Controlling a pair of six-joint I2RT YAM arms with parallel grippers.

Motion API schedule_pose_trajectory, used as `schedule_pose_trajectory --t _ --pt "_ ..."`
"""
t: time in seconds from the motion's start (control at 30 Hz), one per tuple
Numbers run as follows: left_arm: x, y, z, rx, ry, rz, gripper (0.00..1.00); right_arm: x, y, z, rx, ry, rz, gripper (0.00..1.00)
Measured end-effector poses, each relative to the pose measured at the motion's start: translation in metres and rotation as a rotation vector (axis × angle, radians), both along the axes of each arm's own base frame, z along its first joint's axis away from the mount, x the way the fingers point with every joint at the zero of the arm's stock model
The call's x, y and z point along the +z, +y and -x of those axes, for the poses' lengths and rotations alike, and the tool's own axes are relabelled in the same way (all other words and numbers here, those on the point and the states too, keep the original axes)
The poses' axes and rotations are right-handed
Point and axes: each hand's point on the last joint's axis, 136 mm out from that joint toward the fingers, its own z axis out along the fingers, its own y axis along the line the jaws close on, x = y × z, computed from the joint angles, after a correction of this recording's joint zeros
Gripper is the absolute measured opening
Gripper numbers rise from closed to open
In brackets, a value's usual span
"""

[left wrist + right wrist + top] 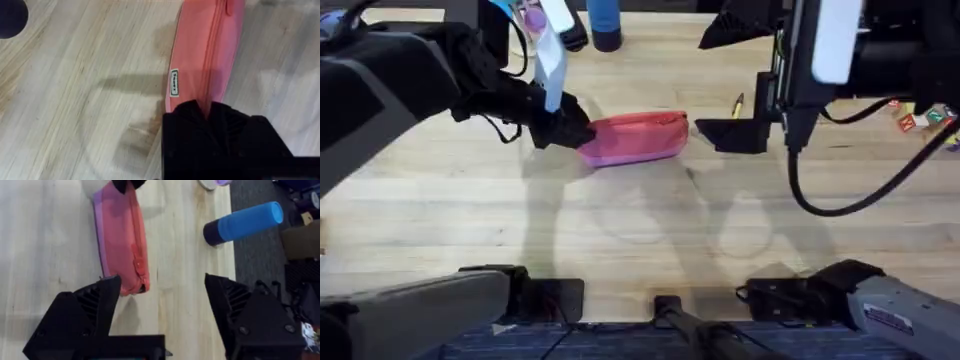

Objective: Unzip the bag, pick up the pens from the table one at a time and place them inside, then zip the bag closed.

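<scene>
So the left gripper (570,128) has its jaws clamped on one end of the bag (638,137), pinching the fabric right at the zipper line in the left wrist view. The right gripper (157,305) has its jaws wide apart, holding nothing, hovering just past the bag's other end, where the zipper pull (138,266) sits. The bag is held up off the tabletop (620,230) with its long axis running straight from one gripper to the other, zipper on top and looking shut. My guess is the right arm drops onto that pull next, since it's nearer. A yellow pen (738,105) lies on the table below the right gripper, well away from a blue cylinder (245,222).
</scene>
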Motion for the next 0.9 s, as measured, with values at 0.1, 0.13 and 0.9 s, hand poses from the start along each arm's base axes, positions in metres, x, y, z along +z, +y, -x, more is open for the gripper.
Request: schedule_pose_trajectory --t 0.1,0.13,0.9 --pt "0.000 0.000 0.000 0.000 0.000 0.000 0.043 -0.006 0.001 0.002 0.015 0.023 0.008 0.997" --pt "0.000 0.000 0.000 0.000 0.000 0.000 0.043 -0.010 0.001 0.002 0.018 0.038 0.014 0.997" --pt "0.000 0.000 0.000 0.000 0.000 0.000 0.042 -0.117 0.031 -0.048 0.060 0.228 0.068 0.922"
